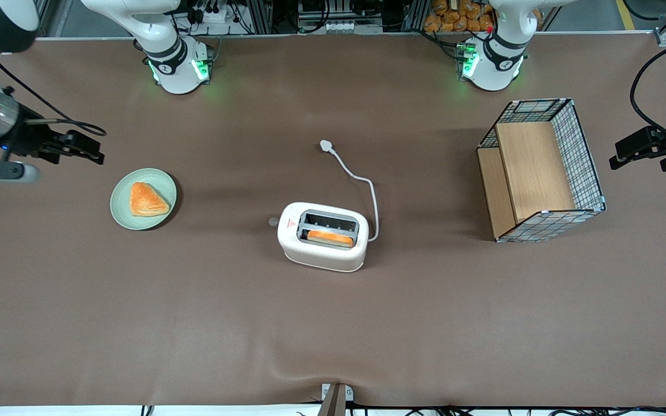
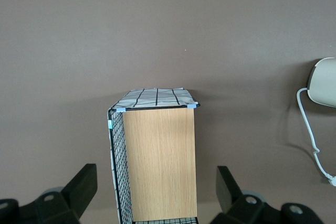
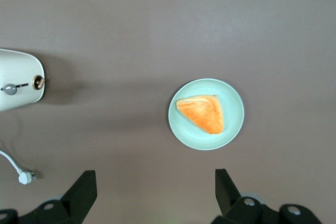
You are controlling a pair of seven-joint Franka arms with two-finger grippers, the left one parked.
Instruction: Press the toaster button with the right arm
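The cream-white toaster (image 1: 322, 236) stands mid-table, with an orange slice in the slot nearer the front camera. Its small grey button (image 1: 274, 221) sticks out of the narrow end by the red triangle mark, the end facing the working arm's end of the table. In the right wrist view the toaster's end (image 3: 18, 80) shows the grey button (image 3: 10, 89) beside a brown round dial. My right gripper (image 1: 93, 149) hangs open and empty above the table at the working arm's end, well apart from the toaster. Its open fingers (image 3: 84, 187) show in the right wrist view around bare table.
A pale green plate (image 1: 122, 209) with a triangular pastry (image 1: 147, 200) lies between gripper and toaster; it also shows in the right wrist view (image 3: 181, 121). The white cord ends in a plug (image 1: 326, 145). A wire-mesh basket (image 1: 581, 150) with wooden boards stands toward the parked arm's end.
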